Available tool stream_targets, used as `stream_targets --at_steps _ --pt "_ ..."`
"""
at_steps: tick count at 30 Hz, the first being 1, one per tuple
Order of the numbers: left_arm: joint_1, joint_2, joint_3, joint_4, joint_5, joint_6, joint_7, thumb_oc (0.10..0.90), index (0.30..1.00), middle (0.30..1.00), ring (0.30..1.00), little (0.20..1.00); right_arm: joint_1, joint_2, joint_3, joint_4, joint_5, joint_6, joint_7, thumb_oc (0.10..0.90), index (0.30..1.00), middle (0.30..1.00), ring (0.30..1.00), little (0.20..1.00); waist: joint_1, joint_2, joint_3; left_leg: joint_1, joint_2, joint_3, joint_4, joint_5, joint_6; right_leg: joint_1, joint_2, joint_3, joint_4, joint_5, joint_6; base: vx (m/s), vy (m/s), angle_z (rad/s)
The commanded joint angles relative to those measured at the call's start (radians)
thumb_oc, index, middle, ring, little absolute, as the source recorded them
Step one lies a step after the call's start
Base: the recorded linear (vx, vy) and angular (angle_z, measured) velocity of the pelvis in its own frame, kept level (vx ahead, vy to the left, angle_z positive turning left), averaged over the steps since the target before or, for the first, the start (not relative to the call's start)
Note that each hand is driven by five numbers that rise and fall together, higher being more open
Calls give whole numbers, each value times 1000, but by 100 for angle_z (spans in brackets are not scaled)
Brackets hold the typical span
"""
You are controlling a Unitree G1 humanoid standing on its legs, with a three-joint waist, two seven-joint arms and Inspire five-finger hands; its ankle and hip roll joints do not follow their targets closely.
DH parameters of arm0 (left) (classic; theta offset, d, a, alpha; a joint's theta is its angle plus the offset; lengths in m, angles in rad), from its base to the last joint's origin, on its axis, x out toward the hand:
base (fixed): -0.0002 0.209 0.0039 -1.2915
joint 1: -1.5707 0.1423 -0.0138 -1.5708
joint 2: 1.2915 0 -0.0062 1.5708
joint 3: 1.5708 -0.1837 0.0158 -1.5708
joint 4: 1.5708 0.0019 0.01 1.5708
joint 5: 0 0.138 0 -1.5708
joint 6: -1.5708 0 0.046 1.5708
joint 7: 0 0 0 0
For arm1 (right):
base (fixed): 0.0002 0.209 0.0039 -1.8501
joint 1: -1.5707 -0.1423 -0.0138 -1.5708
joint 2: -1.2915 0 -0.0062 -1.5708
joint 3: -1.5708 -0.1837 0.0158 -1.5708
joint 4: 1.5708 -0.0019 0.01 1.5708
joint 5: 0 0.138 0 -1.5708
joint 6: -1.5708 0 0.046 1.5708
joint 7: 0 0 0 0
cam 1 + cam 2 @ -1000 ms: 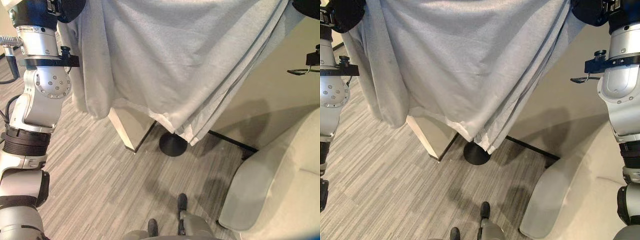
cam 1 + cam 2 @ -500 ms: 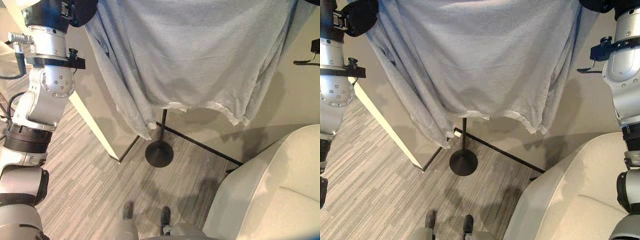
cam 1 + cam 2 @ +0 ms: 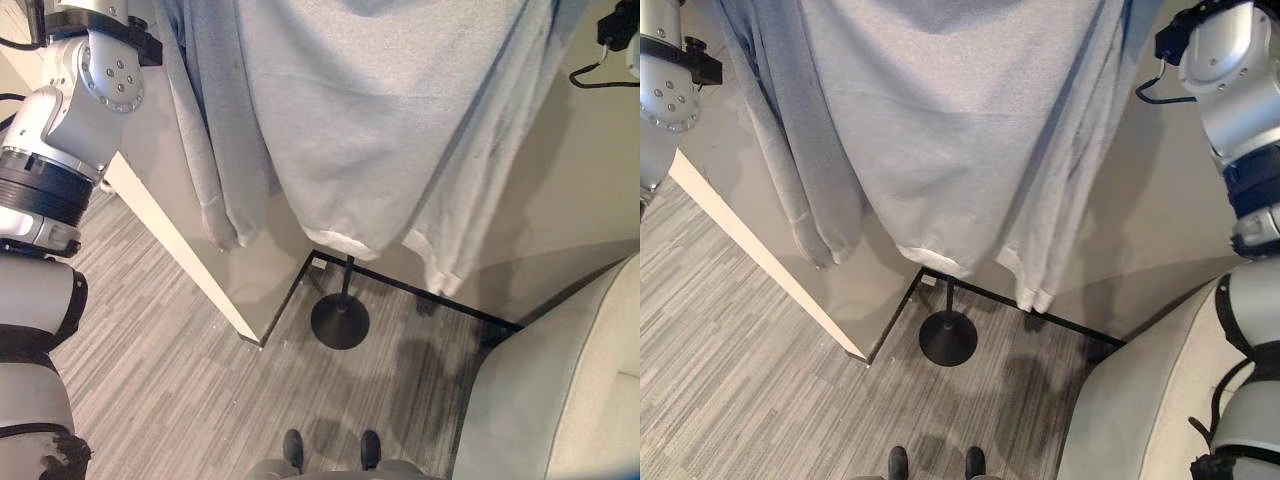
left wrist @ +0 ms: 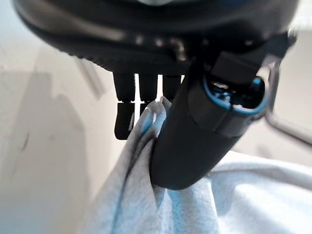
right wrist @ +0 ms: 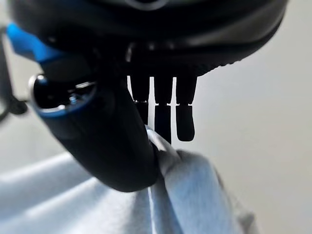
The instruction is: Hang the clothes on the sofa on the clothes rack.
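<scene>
Left hand [image 4: 190,141] pinches one top edge of the grey garment [image 3: 370,120], thumb against fingers; right hand [image 5: 122,146] clamps the other edge the same way. Garment hangs spread between them, hem just above the rack's round base [image 3: 340,322]. Keep both pinches tight and level, centre the cloth over the pole [image 3: 348,275], then lower.

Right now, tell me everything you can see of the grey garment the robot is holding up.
The grey garment is a pale grey, soft knit top that looks like a sweatshirt, hanging full length in front of a beige wall. One sleeve dangles at its side with a cuffed end, and the hem is ribbed. It is held off the floor above the clothes rack's round black base. The left hand and the right hand each pinch a bunched upper edge between thumb and fingers.
</scene>
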Motion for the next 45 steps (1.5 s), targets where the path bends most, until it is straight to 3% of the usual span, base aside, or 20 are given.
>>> stream_targets --at_steps 1,7,14,23,24,27,32,33,34,39,45 --pt "-130 9 -23 78 -43 -2 17 400 300 300 300 300 -143 -20 17 93 3 2 -33 400 300 300 300 300 -3 -52 -111 4 28 27 2 -96 -39 31 -56 -61 5 -23 111 0 0 0" --pt "-174 -75 -77 138 -56 -7 3 400 300 300 300 300 -156 9 81 204 -117 52 -29 400 300 300 300 300 -14 -45 -85 -52 34 25 2 -82 -43 -25 -58 -70 5 -11 115 -31 -4 0" --pt "-143 -108 -73 171 -37 6 -2 400 300 300 300 300 -36 42 25 205 -153 68 -25 400 300 300 300 300 -24 -36 -63 -82 32 21 2 -74 -41 -55 -58 -68 5 -6 111 -8 1 -2" --pt "90 -84 77 110 -24 16 -18 400 300 300 300 300 330 141 -188 90 -175 55 -3 400 300 300 300 300 -21 -23 -38 -62 30 27 2 -87 -27 -45 -59 -56 5 -13 104 16 11 -6" --pt "170 -98 140 78 -50 15 -14 400 300 300 300 300 400 162 -238 49 -162 52 1 400 300 300 300 300 -19 -24 -34 -54 29 26 2 -91 -24 -36 -60 -56 5 -16 101 24 9 -7" --pt "287 -133 230 27 -105 6 -21 400 300 300 300 300 497 195 -288 -1 -158 48 6 400 300 300 300 300 -16 -23 -33 -33 25 26 2 -100 -19 -17 -62 -57 5 -21 98 34 12 -2" --pt "387 -154 290 -12 -145 -4 -41 400 300 300 300 300 580 208 -340 -72 -143 40 18 400 300 300 300 300 -14 -23 -36 -11 24 26 2 -108 -16 6 -64 -60 5 -26 95 24 5 1" --pt "430 -167 322 -26 -171 -6 -41 409 314 314 314 314 611 221 -365 -98 -129 38 21 678 716 716 716 716 -12 -25 -40 -3 23 27 2 -113 -14 13 -64 -59 5 -28 94 57 8 -1" --pt "491 -197 368 -67 -221 -17 -44 800 900 900 900 900 655 230 -411 -138 -99 30 17 800 900 900 900 900 -9 -24 -42 8 22 26 2 -118 -12 24 -67 -61 5 -32 93 88 12 -5" --pt "696 -244 502 -208 -412 -85 -123 800 900 900 900 900 820 222 -606 -323 0 -10 12 800 900 900 900 900 -2 -24 -58 48 19 30 2 -138 -7 61 -73 -68 5 -41 92 62 17 -4" --pt "831 -239 622 -350 -492 -115 -140 800 900 900 900 900 1009 154 -783 -492 7 -31 26 800 900 900 900 900 -5 -33 -76 77 17 39 2 -155 1 89 -79 -71 5 -43 93 29 15 4"
